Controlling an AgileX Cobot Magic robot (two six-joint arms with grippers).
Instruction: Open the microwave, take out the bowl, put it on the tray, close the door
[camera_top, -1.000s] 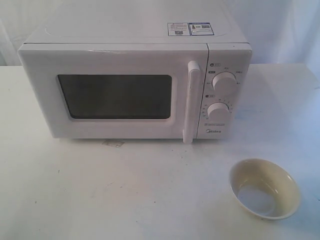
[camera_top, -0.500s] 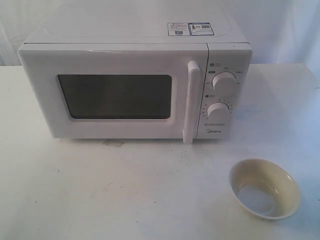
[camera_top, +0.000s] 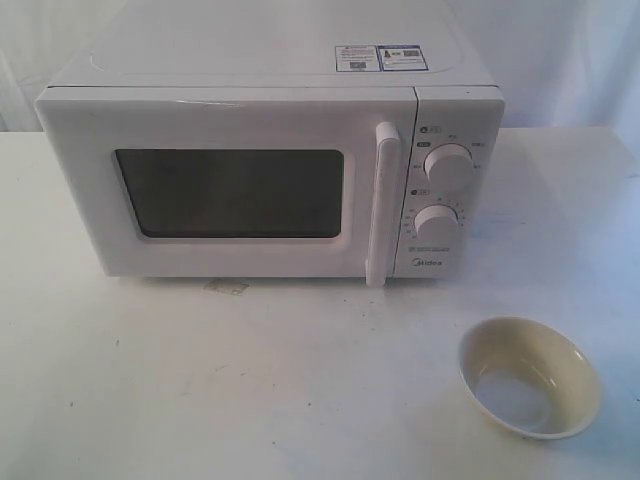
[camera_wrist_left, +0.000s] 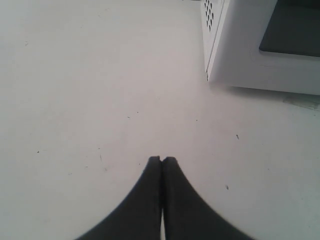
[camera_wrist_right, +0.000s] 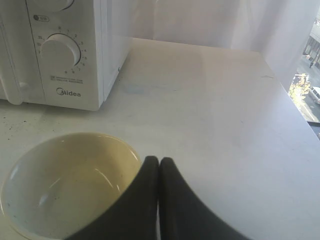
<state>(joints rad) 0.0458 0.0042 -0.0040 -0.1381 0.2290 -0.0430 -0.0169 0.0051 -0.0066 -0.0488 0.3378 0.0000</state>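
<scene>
The white microwave (camera_top: 270, 170) stands at the back of the table with its door (camera_top: 225, 185) shut and the bar handle (camera_top: 383, 205) upright. The cream bowl (camera_top: 528, 377) sits empty on the table at the front right, outside the microwave; the right wrist view shows the bowl (camera_wrist_right: 65, 182) too. No tray is in view. My left gripper (camera_wrist_left: 162, 159) is shut and empty over bare table near the microwave's corner (camera_wrist_left: 220, 55). My right gripper (camera_wrist_right: 159, 160) is shut and empty, beside the bowl's rim. Neither gripper appears in the exterior view.
The white table (camera_top: 250, 380) extends in front of the microwave. A small patch of tape or stain (camera_top: 226, 287) lies under the door's front edge. White curtains (camera_wrist_right: 210, 22) hang behind the table. Two knobs (camera_top: 447, 167) sit on the control panel.
</scene>
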